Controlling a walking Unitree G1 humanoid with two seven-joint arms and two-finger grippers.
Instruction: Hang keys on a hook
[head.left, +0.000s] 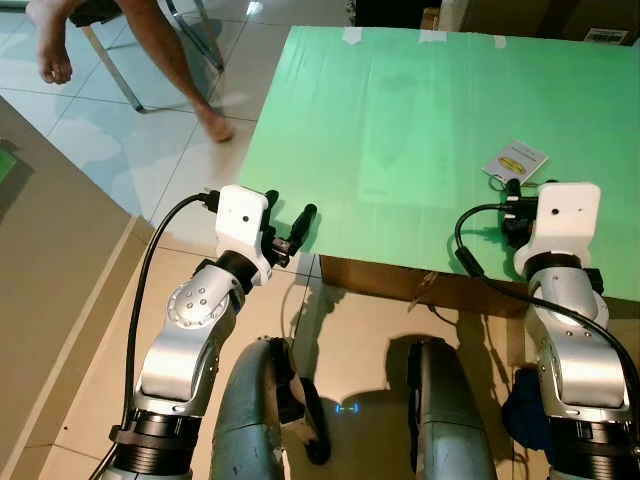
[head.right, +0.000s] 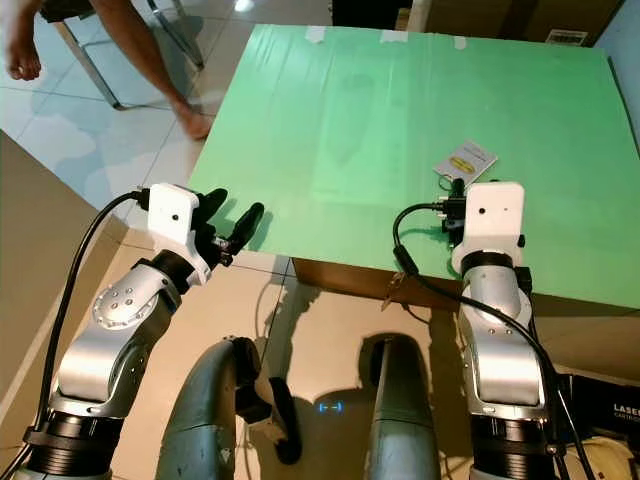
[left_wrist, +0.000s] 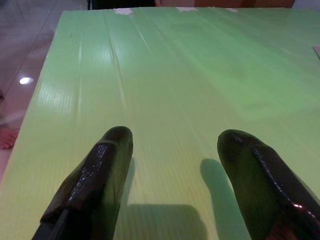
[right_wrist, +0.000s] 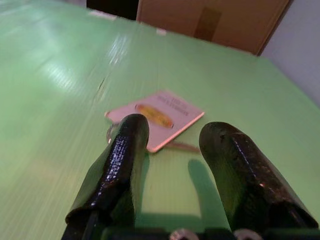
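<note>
Just ahead of the right end effector (right_wrist: 172, 135), fingers apart, lies the keys' tag (right_wrist: 156, 117) on green table (head.left: 400, 120).

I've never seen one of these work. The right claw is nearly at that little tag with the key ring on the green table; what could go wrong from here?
The tag lies flat on the green table, so the open right claw may slide it away rather than pinch it. The key ring is thin and partly hidden behind one finger, so it could be missed. A person's foot rests beside the middle of the table's left edge.
</note>
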